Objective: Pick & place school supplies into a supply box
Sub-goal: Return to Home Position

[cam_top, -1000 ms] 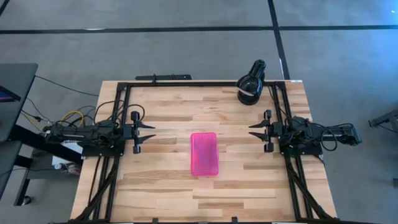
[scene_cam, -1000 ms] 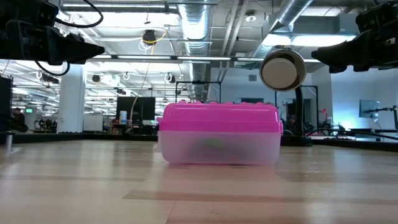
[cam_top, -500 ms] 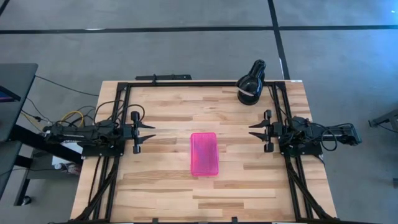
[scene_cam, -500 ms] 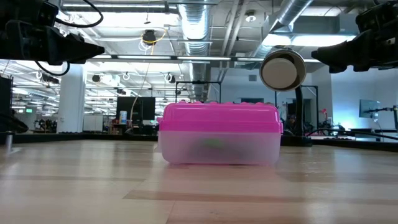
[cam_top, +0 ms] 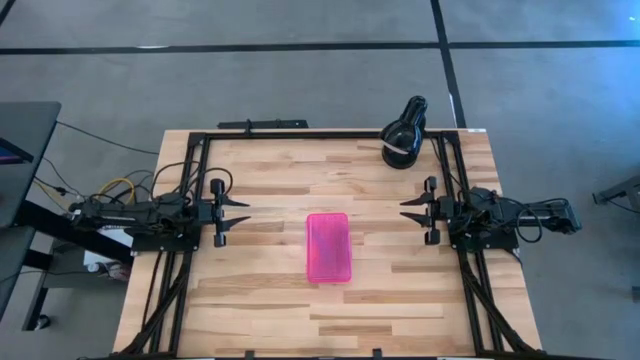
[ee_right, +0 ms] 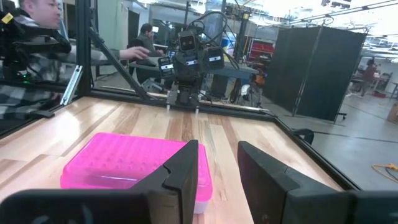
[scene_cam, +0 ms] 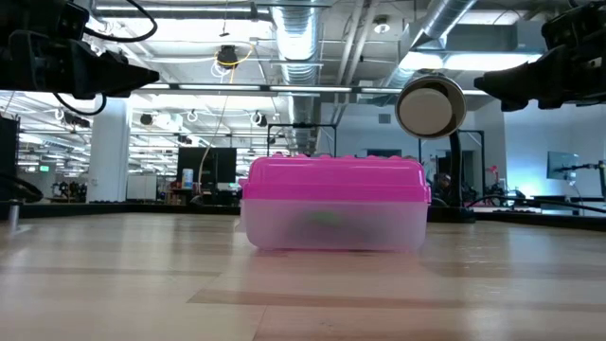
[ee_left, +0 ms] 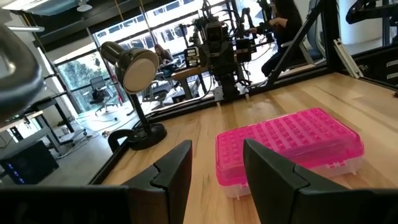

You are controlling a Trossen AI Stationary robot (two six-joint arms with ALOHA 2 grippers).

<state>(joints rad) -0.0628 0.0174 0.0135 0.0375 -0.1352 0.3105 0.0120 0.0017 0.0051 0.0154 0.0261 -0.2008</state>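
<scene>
The supply box (cam_top: 329, 247), a clear-based case with a closed pink textured lid, lies flat in the middle of the table; it also shows in the low view (scene_cam: 332, 204), the left wrist view (ee_left: 289, 149) and the right wrist view (ee_right: 137, 165). Through its clear base something greenish shows faintly; no pens, pencils or scissors lie outside it. My left gripper (cam_top: 244, 212) hovers open to the box's left, above the table. My right gripper (cam_top: 405, 209) hovers open to the box's right, pointing at it.
A black desk lamp (cam_top: 404, 132) stands at the table's far right corner. A black frame (cam_top: 320, 134) runs along the far edge and both sides. People sit and stand in the room beyond the table. Bare wood (cam_top: 330, 310) surrounds the box.
</scene>
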